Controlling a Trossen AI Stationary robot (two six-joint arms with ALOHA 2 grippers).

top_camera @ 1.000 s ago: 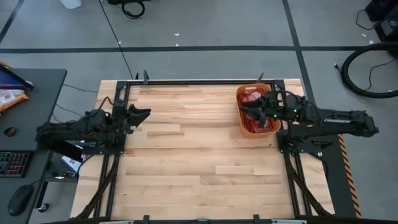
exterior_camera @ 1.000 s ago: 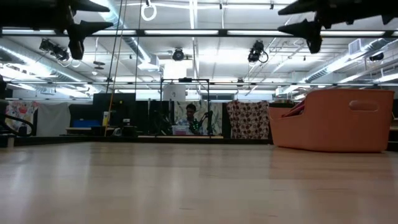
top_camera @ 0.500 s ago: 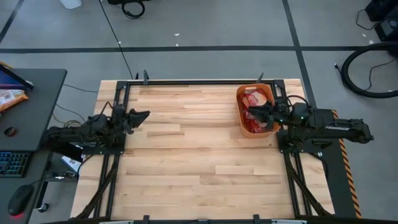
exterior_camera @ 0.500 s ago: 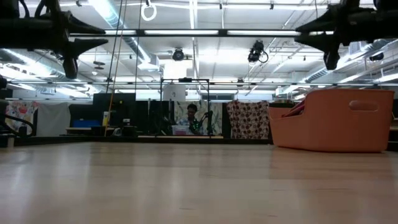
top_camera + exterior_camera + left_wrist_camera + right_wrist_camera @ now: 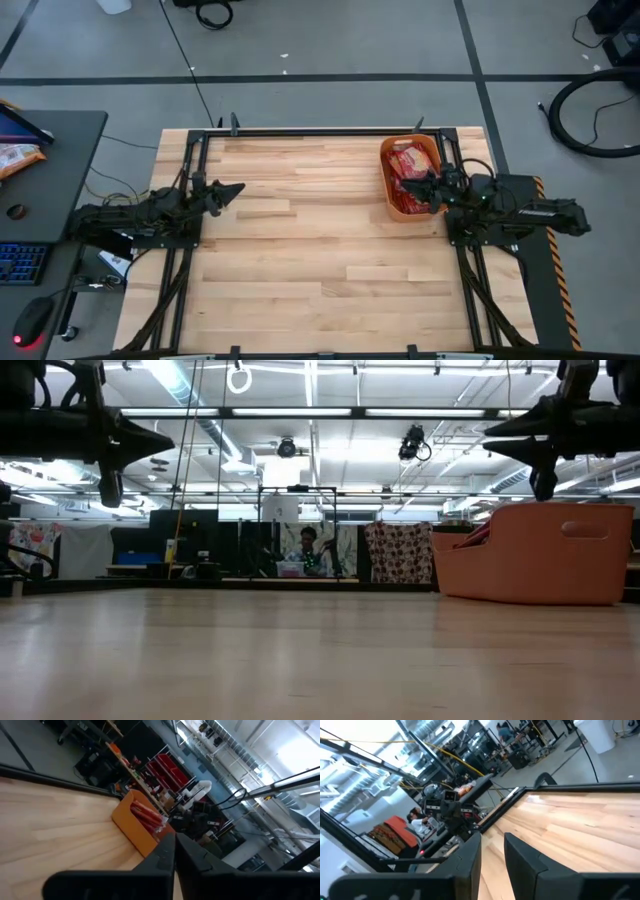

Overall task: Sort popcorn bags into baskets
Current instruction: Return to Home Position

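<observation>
The orange basket (image 5: 393, 200) stands at the table's far right; it also shows in the low view (image 5: 535, 555) and the left wrist view (image 5: 131, 824). Several red popcorn bags (image 5: 408, 160) lie inside it, and some stick up past its rim (image 5: 147, 814). My right gripper (image 5: 408, 184) hovers above the basket's near part, pointing toward the table's left, with a narrow gap between its fingers (image 5: 492, 852) and nothing in it. My left gripper (image 5: 238, 188) hovers over the table's left side, shut and empty, pointing right (image 5: 175, 847).
Bare wood (image 5: 310, 240) stretches between the two arms. A dark desk (image 5: 60, 150) left of the table holds a keyboard, a mouse and an orange snack bag (image 5: 15, 155). A person (image 5: 307, 545) sits far off in the room behind.
My right gripper has drawn back toward the table's right edge and come lower over the basket. My left gripper has come lower over the table's left side. The basket and the bags have stayed where they were.
</observation>
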